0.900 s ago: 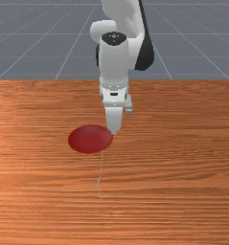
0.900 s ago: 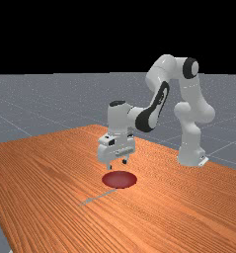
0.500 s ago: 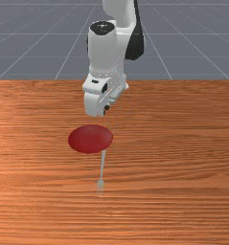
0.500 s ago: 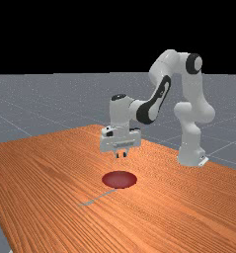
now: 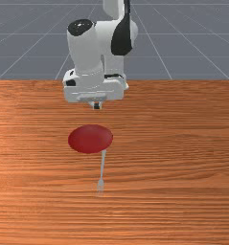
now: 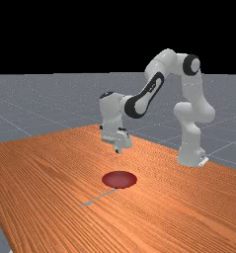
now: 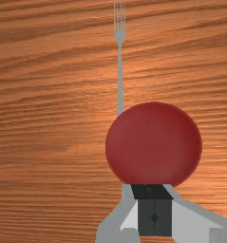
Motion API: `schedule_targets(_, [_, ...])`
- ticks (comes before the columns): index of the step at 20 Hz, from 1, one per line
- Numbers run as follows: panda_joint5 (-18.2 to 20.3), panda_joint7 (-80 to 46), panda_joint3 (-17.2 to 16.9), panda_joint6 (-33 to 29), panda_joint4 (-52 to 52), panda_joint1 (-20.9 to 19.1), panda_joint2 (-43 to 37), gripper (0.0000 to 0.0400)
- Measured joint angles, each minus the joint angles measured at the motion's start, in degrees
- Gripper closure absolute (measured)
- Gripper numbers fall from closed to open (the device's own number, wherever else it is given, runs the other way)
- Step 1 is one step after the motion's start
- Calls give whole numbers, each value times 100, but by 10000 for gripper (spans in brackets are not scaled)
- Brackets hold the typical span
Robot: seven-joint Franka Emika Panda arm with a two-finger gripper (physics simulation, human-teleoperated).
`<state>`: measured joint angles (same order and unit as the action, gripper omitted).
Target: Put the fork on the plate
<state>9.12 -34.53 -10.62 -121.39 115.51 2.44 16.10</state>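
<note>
the wooden table (image 5: 188, 167) spread across the lower part of the front view, and the arm (image 6: 191, 131) reached in from the far view's right. its gripper (image 5: 97, 106) hung in the upper middle of the front view, above the table, with its two fingers together and nothing between them. the red plate (image 5: 90, 139) lay a little left of the front view's middle. the fork (image 5: 102, 165) was on the table, in the front view's lower middle, its handle end at the plate's rim; whether it touched or was tucked under, i couldn't tell.

it would likely handle as light, stiff and a bit slippery, hardly fragile, but awkwardly thin to get under. the best hold looked to be mid-handle (image 7: 120, 78), clear of both the rim and the tines (image 7: 118, 23), after opening the fingers and squaring them across it. no brand, label or writing could be read anywhere.
</note>
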Motion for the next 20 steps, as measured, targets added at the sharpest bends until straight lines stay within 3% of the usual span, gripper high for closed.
schedule_targets(5, [97, -121, 93, -198, -1419, 3, 1157, 400])
schedule_targets(6, [123, -139, 101, -371, -1618, -9, 1391, 243])
schedule_targets(7, [218, -183, 127, -579, -1741, -34, 1604, 148])
schedule_targets(9, [445, -272, 226, -1024, -1995, -91, 2158, 54])
schedule_targets(11, [556, -320, 311, -1207, -2415, -135, 2777, 20])
schedule_targets(14, [451, -406, 282, -1223, -3102, -101, 3689, 4])
schedule_targets(16, [240, -584, 125, -1157, -3418, 16, 3946, 50])
schedule_targets(17, [161, -627, 75, -1066, -3637, 66, 4065, 54])
schedule_targets(18, [112, -626, 54, -993, -3799, 106, 4150, 77])
schedule_targets(19, [96, -635, 55, -946, -3901, 139, 4202, 161])
schedule_targets(20, [87, -647, 58, -920, -3960, 169, 4233, 214])
